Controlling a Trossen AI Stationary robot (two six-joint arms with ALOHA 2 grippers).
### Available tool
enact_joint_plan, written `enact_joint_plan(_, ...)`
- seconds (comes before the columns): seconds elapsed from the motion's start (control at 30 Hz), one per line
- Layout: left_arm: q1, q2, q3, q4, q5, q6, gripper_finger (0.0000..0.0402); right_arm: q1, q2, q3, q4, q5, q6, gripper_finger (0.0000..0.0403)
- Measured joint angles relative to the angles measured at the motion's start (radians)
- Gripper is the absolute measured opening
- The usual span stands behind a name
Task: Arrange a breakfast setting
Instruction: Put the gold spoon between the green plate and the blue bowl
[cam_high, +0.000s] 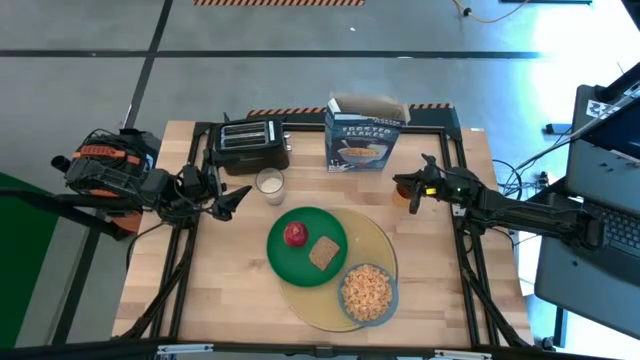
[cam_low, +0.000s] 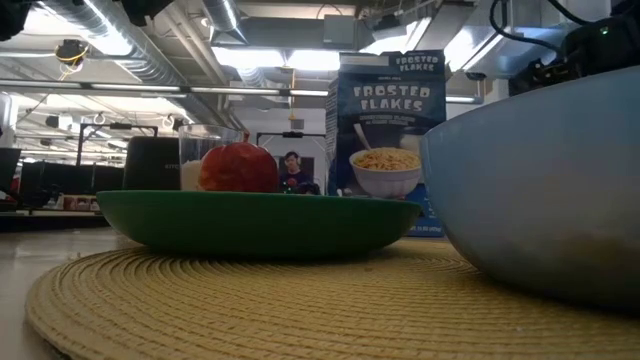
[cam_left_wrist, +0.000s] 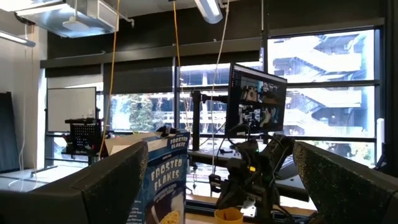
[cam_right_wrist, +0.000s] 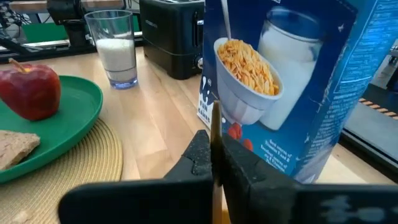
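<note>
Wooden bench carries the orange drink cup beside the cereal box; its thin rim is pinched by the right gripper, light, spillable. Left gripper fingers are spread, idle.

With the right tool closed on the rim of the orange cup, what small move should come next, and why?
Probably lower the orange drink cup to the table beside the yellow mat and open the right tool. Its fingers pinch the cup's rim near the cereal box, while plate, bowl and milk glass are already placed.
</note>
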Motion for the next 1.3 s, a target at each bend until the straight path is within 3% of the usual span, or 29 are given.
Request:
enact_joint_plan(0.27, 0.000, 0.000, 0.000, 0.000, 0.000, -0.001, 0.0397, 0.000, -0.120, 0.012, -0.072, -0.008, 0.000, 0.0004)
enact_joint_plan(0.5, 0.000, 0.000, 0.000, 0.000, 0.000, 0.000, 0.0397, 0.000, -0.163, 0.208, -0.369, 0.000, -0.078, 0.0003)
enact_joint_plan(0.7, 0.000, 0.000, 0.000, 0.000, 0.000, 0.000, 0.0397, 0.000, -0.163, 0.353, -0.425, -0.005, -0.161, 0.0003)
enact_joint_plan(0.83, 0.000, 0.000, 0.000, 0.000, 0.000, 0.000, 0.0397, 0.000, -0.162, 0.380, -0.410, -0.063, -0.185, 0.0002)
enact_joint_plan(0.97, 0.000, 0.000, 0.000, 0.000, 0.000, 0.001, 0.0397, 0.009, -0.129, 0.380, -0.340, -0.215, -0.183, 0.0002)
enact_joint_plan(1.13, 0.000, 0.000, 0.000, 0.001, 0.000, 0.002, 0.0397, 0.201, 0.024, 0.379, -0.152, -0.267, -0.226, 0.0002)
enact_joint_plan(1.3, 0.000, 0.000, 0.000, 0.001, 0.000, 0.008, 0.0397, 0.483, 0.259, 0.387, 0.085, -0.150, -0.426, 0.0001)
